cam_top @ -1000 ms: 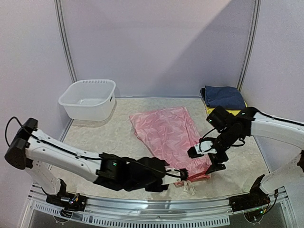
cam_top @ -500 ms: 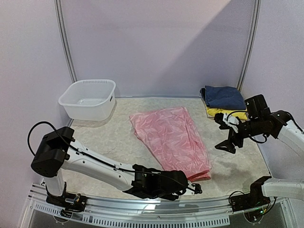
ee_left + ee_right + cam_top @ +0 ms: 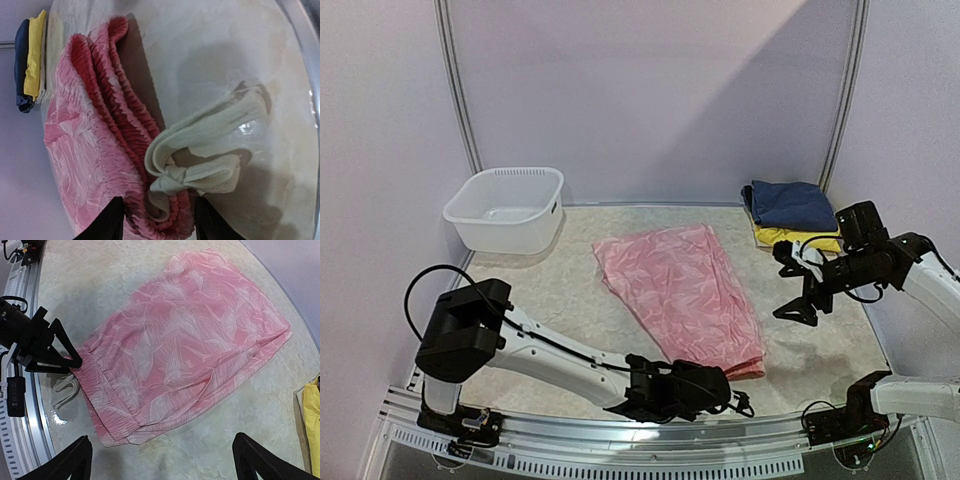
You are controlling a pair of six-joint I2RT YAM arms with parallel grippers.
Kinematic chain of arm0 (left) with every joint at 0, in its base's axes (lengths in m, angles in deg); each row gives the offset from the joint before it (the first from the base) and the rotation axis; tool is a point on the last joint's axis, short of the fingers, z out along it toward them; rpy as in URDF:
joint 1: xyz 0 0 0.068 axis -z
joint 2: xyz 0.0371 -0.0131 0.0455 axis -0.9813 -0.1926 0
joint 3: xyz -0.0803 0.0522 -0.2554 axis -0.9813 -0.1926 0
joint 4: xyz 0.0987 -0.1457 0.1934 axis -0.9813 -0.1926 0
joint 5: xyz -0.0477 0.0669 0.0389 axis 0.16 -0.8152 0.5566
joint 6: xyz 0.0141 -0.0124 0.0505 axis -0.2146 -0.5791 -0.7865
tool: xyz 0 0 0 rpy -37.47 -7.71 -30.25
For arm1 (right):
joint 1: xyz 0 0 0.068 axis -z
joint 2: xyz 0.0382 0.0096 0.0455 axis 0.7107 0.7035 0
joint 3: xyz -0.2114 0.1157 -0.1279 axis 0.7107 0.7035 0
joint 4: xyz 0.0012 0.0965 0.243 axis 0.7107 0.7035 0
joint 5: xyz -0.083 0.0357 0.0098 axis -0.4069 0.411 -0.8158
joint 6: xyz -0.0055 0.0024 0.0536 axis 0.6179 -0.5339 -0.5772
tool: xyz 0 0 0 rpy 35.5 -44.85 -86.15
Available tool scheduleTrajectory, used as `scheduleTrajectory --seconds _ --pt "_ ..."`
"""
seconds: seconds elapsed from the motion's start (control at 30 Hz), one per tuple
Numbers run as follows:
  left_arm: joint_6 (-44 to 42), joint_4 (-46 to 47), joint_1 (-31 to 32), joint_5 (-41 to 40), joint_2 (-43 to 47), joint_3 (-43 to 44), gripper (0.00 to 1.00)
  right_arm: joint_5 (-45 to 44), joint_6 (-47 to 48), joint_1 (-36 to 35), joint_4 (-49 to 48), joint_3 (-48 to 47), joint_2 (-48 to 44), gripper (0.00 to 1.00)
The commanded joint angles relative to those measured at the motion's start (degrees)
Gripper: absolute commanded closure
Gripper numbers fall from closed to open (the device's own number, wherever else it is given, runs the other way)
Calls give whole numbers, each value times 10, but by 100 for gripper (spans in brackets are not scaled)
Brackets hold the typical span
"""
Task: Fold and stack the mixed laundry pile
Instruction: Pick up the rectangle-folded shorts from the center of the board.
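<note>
Ahead of the left gripper (image 3: 158, 200), the gap between its spread fingers is filled by the gathered waistband of the pink garment (image 3: 85, 145) and its knotted white drawstring (image 3: 200, 150). Past the drawstring, a short strip of bare table (image 3: 210, 50) ends at the metal front rail (image 3: 310, 75), which closes that side. The right gripper (image 3: 162, 436) hangs wide apart beside the garment's long edge with nothing beneath it but bare table. The folded navy and yellow stack (image 3: 792, 215) sits near its outer side. The left gripper blocks the waistband corner. The white basket (image 3: 505, 210) stands well apart, beyond the garment.
</note>
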Motion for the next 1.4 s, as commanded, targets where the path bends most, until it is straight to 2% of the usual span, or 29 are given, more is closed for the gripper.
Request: scheduleTrajectory --seconds 0.0,0.07,0.17,0.27,0.43,0.6,0.73,1.07,1.37 --pt "-30 -16 -8 -55 -35 13 52 10 31 5 25 16 4 2" --pt "-28 -26 -12 -77 -43 18 54 11 54 5 44 18 4 3" --pt "-16 -46 -20 -80 -43 28 70 14 150 5 101 28 8 6" --pt "-4 -38 -30 -71 -31 19 85 -12 239 3 116 65 3 8" --pt "72 -22 -66 21 20 -8 100 -17 308 -32 86 111 -14 9" --pt "103 -6 -85 61 50 -40 100 -38 288 -113 26 116 7 9" --pt "137 -6 -94 87 56 -43 100 -56 264 -150 -45 127 31 9" --pt "181 25 -120 146 83 -66 100 -50 252 -168 -219 157 104 8" --pt "195 33 -138 181 101 -83 100 -70 287 -173 -282 177 194 10"
